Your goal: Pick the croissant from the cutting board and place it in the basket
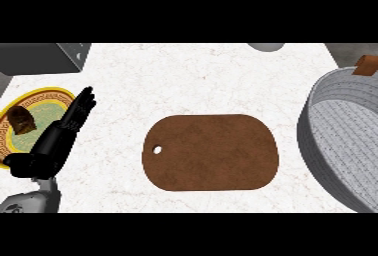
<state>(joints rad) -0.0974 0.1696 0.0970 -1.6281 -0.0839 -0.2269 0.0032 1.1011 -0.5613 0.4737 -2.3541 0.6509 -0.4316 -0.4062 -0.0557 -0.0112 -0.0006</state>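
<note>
Left hand [63, 127], fingers straight and together. The cutting board [210, 152] to its right carries nothing visible, a dark brown morsel [22, 120] lies just left, and the basket [310, 142] sits far right.

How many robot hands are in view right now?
1. The left hand, fingers straight, is at the view's left beside the yellow plate. The right hand is out of view.

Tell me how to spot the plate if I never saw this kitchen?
Start at the brown board in the middle of the white counter, then go to the left edge. The plate lies there, partly hidden by the black left hand; only it has a yellow rim.
</note>
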